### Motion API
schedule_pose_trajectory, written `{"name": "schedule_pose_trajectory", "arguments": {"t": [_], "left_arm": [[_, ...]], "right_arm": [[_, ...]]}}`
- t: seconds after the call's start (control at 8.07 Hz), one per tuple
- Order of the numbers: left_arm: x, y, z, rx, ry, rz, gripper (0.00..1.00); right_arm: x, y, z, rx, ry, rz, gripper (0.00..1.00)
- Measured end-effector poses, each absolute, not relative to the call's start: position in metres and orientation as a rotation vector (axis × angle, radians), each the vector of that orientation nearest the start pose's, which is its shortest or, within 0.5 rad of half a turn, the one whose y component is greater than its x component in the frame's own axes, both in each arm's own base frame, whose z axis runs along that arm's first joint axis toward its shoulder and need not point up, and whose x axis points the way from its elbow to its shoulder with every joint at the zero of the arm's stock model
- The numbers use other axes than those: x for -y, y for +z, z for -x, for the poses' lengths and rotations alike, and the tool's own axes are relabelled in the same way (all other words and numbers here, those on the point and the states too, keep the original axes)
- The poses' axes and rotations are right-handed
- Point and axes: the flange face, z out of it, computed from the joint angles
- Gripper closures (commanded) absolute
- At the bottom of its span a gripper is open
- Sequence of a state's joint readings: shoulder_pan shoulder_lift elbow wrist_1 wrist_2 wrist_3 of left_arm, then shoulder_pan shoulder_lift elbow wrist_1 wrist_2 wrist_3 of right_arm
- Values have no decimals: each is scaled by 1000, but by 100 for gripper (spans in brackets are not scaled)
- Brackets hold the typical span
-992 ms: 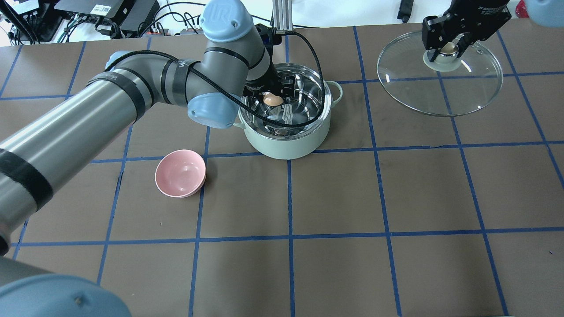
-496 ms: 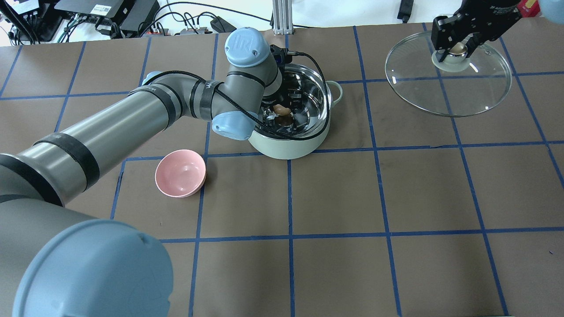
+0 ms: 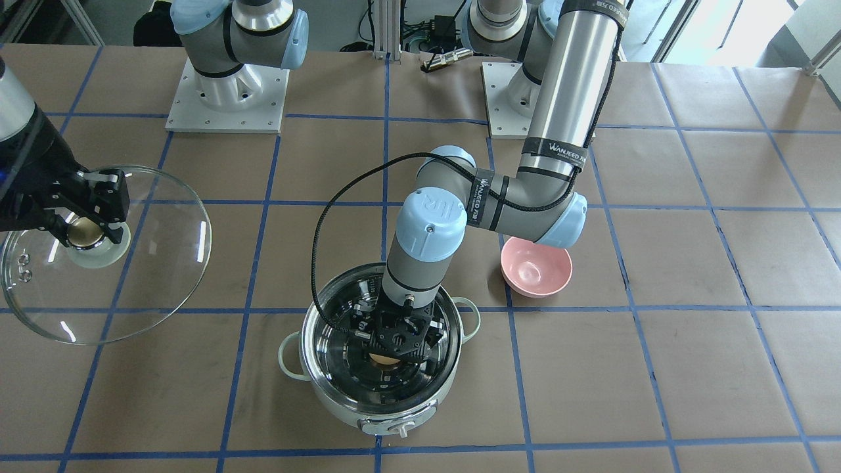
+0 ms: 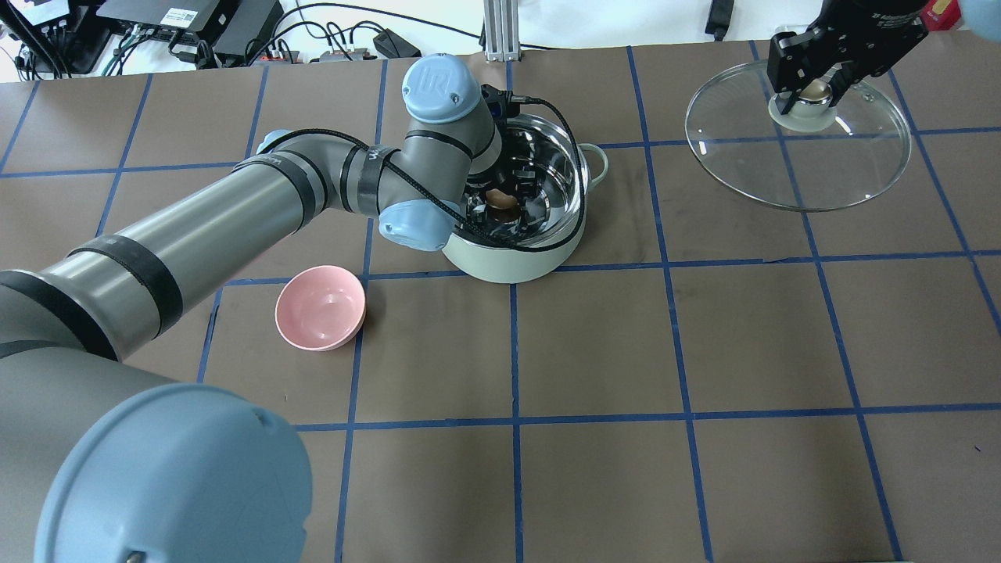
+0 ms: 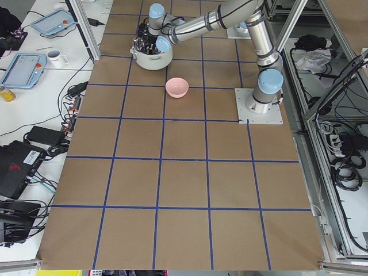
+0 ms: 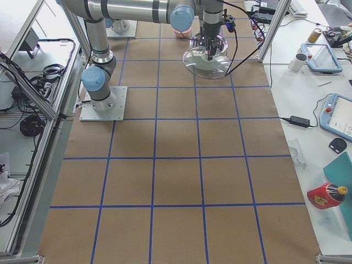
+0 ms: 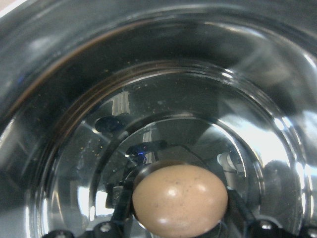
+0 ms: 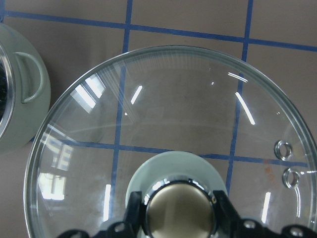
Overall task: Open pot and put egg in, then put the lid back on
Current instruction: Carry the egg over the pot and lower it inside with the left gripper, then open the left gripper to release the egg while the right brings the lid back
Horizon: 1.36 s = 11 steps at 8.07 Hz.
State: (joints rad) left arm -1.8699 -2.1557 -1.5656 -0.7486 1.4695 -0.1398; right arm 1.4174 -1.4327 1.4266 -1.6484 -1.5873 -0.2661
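Left gripper [image 3: 386, 357] holds egg [image 7: 180, 200] low in pot [image 4: 508, 266]: open slow & lift up w/o bumps. Right gripper [image 4: 812, 90] holds lid [image 4: 798, 168], far right.

L claw [image 3: 392, 351], egg [image 4: 501, 199] deeper in pot [image 4: 508, 266]

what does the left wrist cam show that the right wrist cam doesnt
Only the left wrist view: the small tan-brown egg, clamped in the left gripper inside the shiny steel interior of the mint-green electric pot.

Only the right wrist view: the large clear glass lid, held by its gold-beige knob in the right gripper, with the brown blue-taped table behind it.

Both: the pot, though the right wrist view catches only its outer wall and a loop handle at the left edge.
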Motion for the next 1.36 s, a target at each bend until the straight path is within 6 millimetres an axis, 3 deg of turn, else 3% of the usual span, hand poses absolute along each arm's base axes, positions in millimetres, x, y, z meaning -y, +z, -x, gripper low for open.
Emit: {"name": "schedule_pose_trajectory", "arguments": {"t": [0.5,0.62,0.87,0.99,1.12,1.36], "left_arm": [[618,261,342,-3278,-412,-273,13],[618,280,342,-3281,-417,-278,13],[602,338,338,-3293,-365,-287,6],[587,367,333,-3290,-319,-282,5],[569,394,326,-3278,-274,-271,0],[520,450,305,-3252,-153,-243,0]], "right_arm": [[572,495,-44,-3168,-126,179,100],[572,495,-44,-3168,-127,180,100],[571,496,-48,-3166,-131,173,100],[568,499,-57,-3160,-138,141,100],[565,499,-80,-3150,-145,95,100],[564,491,-143,-3130,-186,54,100]]}}
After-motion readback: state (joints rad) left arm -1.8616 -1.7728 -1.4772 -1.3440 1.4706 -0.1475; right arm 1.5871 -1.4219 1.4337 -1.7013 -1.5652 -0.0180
